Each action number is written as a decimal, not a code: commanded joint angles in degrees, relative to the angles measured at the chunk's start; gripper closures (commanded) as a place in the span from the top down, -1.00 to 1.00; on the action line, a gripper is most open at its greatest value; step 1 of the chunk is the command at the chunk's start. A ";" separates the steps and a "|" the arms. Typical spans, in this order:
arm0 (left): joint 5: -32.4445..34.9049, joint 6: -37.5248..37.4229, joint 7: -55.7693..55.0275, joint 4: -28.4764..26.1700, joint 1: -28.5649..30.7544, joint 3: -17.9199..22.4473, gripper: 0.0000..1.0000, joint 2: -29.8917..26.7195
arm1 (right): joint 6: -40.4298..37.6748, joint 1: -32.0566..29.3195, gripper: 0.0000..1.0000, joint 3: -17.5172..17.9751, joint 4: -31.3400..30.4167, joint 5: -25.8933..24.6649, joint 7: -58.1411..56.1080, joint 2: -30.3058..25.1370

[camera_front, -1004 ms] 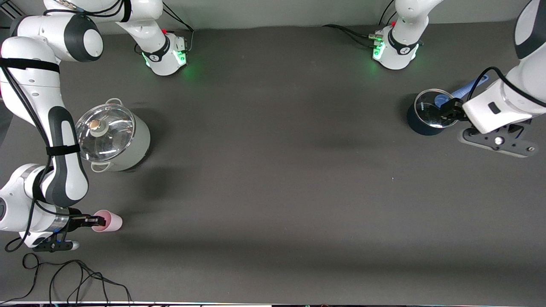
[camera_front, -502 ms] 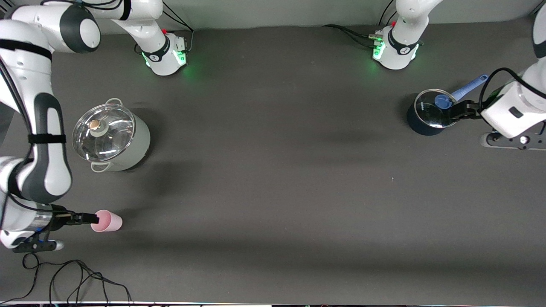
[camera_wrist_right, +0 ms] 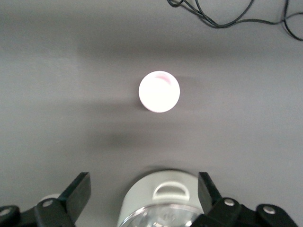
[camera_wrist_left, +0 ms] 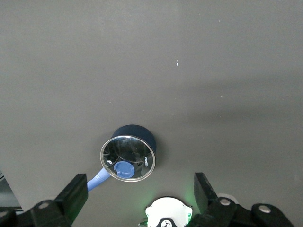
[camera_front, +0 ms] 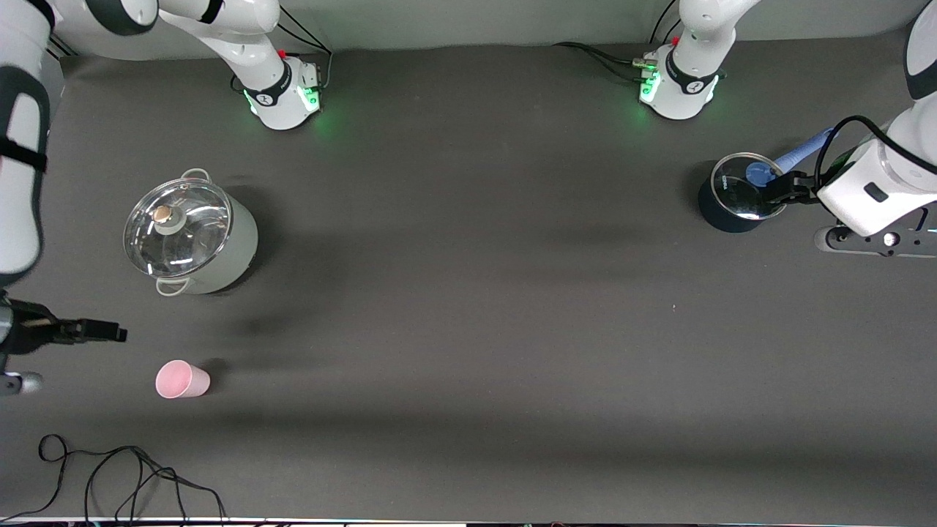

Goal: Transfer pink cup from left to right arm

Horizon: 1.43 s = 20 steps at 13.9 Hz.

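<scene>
With the pink cup (camera_front: 182, 380) standing free on the table (camera_front: 468, 329), both the right gripper (camera_front: 110, 333) and the left gripper (camera_front: 787, 189) over the blue saucepan (camera_front: 736, 196) are spread empty, so the handover appears complete.

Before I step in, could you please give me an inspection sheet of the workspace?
Surface: dark grey table, bare mid-area.
Job's things: pink cup upright on the table, ungripped.
Clutter: lidded grey pot; dark saucepan with glass lid, blue handle.
Grippers: right gripper open, in the air beside the cup; left gripper open, over the saucepan.
Cables: black cable loose near the cup.
Surroundings: two more white robot arms with green lights at the back of the table.
</scene>
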 commanded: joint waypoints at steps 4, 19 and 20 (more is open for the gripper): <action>-2.10 1.00 -0.97 -0.75 0.46 0.35 1.00 -0.86 | 3.70 3.15 0.99 -0.45 -19.03 0.18 5.78 -17.50; -10.78 0.73 -0.09 0.92 -42.12 49.77 1.00 -4.36 | -1.47 4.99 0.99 0.87 -20.30 -0.08 10.52 -26.32; -12.10 0.73 -0.09 0.40 -45.82 54.53 1.00 -4.98 | -1.64 4.99 0.99 0.87 -20.21 -0.08 10.61 -26.32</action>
